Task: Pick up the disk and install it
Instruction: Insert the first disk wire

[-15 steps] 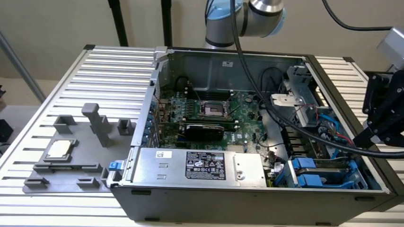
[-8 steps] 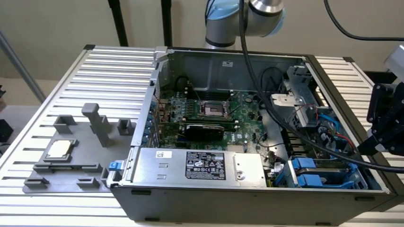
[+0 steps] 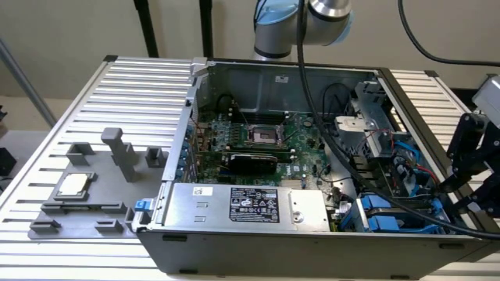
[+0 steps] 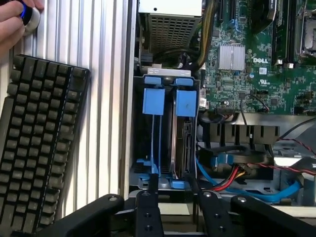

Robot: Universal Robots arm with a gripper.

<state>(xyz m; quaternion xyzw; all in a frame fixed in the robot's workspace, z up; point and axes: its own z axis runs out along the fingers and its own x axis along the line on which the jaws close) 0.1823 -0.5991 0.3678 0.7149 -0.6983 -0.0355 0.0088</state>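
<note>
Big picture first: a ribbed aluminium surface [image 3: 140,76], and on it the open grey steel computer case [image 3: 312,257], lying on its side with the green motherboard facing up. Alongside the case in the wrist view sits a black keyboard [image 4: 39,148], and a person's hand [image 4: 12,19] rests on a knob near one end of it.

Now the disk, the flat silver-grey hard drive in bright blue plastic rails [image 4: 178,148]. It's standing on edge in the drive bay at the corner of the case, and to my eye it's down in its slot.

The black two-fingered end effector [image 4: 174,193] hovers at the near end of the bay. Its fingers are apart, one on either side of the drive's line, gripping nothing that I can see.

Here's my worry. If the drive isn't fully home, it could sit proud or skewed in its rails. Those fingers are close to the bay frame, so a sideways drift would knock a rail. Just beside the bay is a bundle of red, yellow and blue wires [image 4: 232,175], and a fingertip catching those could tug a connector loose. The thick black cable [image 3: 312,117] draped across the case could snag too.
</note>
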